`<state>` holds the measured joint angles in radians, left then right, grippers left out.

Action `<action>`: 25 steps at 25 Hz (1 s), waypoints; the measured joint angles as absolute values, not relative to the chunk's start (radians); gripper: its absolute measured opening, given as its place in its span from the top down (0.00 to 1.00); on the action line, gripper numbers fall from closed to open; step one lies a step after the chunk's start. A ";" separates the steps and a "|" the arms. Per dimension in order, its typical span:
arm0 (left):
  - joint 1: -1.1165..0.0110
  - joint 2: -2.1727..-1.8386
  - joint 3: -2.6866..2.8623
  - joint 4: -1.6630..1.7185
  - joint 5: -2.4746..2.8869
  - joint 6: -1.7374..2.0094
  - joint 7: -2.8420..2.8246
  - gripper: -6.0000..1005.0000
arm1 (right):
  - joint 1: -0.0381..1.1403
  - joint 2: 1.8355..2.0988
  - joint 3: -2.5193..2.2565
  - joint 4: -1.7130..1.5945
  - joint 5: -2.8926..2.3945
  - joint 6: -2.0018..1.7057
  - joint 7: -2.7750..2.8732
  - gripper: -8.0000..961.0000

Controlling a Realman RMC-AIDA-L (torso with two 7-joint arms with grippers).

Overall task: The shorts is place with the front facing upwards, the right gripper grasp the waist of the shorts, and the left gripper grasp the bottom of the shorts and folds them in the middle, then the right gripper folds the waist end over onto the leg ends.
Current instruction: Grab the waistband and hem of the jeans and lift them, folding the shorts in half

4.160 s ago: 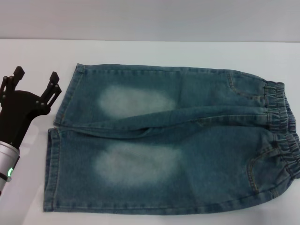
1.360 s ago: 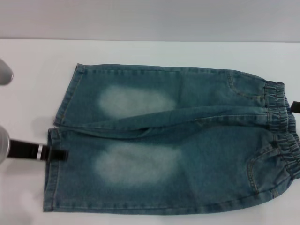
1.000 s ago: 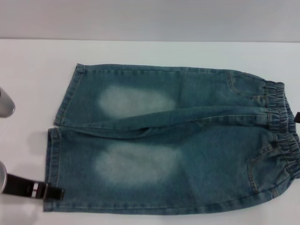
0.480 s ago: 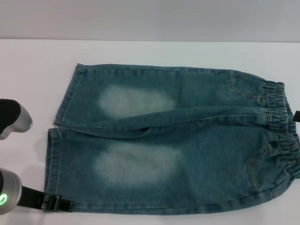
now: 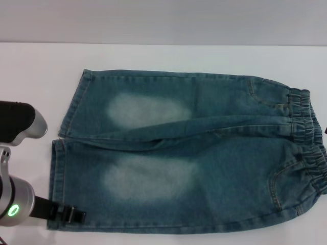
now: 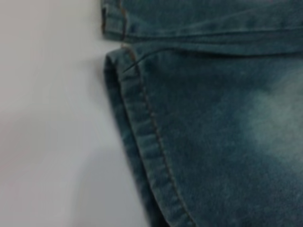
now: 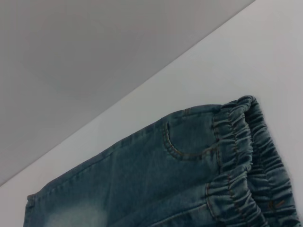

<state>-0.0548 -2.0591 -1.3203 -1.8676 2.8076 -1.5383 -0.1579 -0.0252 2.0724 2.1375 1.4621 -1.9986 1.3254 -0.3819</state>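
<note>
The shorts (image 5: 194,153) lie flat on the white table (image 5: 168,56), front up, with pale faded patches on both thighs. The leg ends (image 5: 55,184) point left and the gathered waist (image 5: 306,138) points right. My left gripper (image 5: 76,216) lies low and side-on at the near corner of the near leg's hem, its green-lit wrist (image 5: 13,209) just left of it. The left wrist view shows that hem (image 6: 142,142) close up. The right wrist view looks over the waistband (image 7: 246,156) and a pocket. Of my right gripper (image 5: 325,131) only a dark sliver shows beside the waist.
A silver and black link of the left arm (image 5: 20,122) hangs over the table left of the far leg's hem (image 5: 71,104). A grey wall (image 5: 163,20) rises behind the table's far edge.
The left gripper dropped from upright at the far left, then slid along the near leg's hem toward the near edge to its corner. The dark tip by the waist has slipped almost out of view.
</note>
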 joint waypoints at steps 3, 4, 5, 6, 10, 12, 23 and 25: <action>-0.064 -2.059 -1.319 -1.873 2.812 -1.544 -0.157 0.35 | -0.024 2.072 2.141 1.456 -1.984 1.327 -0.388 0.19; -0.069 -2.059 -1.320 -1.869 2.813 -1.548 -0.157 0.39 | -0.023 2.072 2.141 1.452 -1.977 1.327 -0.390 0.19; -0.071 -2.058 -1.321 -1.867 2.813 -1.551 -0.157 0.42 | -0.023 2.072 2.143 1.445 -1.970 1.327 -0.392 0.19; -0.072 -2.058 -1.322 -1.865 2.814 -1.553 -0.157 0.44 | -0.023 2.072 2.145 1.440 -1.966 1.327 -0.392 0.19; -0.073 -2.057 -1.324 -1.867 2.815 -1.569 -0.148 0.51 | -0.023 2.072 2.150 1.429 -1.962 1.327 -0.393 0.19; -0.073 -2.057 -1.325 -1.870 2.816 -1.574 -0.144 0.54 | -0.022 2.072 2.151 1.427 -1.962 1.328 -0.393 0.19; -0.087 -2.057 -1.325 -1.900 2.817 -1.591 -0.140 0.93 | -0.030 2.074 2.151 1.415 -1.979 1.336 -0.380 0.19; -0.100 -2.057 -1.325 -1.897 2.817 -1.596 -0.140 0.99 | -0.036 2.075 2.151 1.402 -1.999 1.337 -0.374 0.19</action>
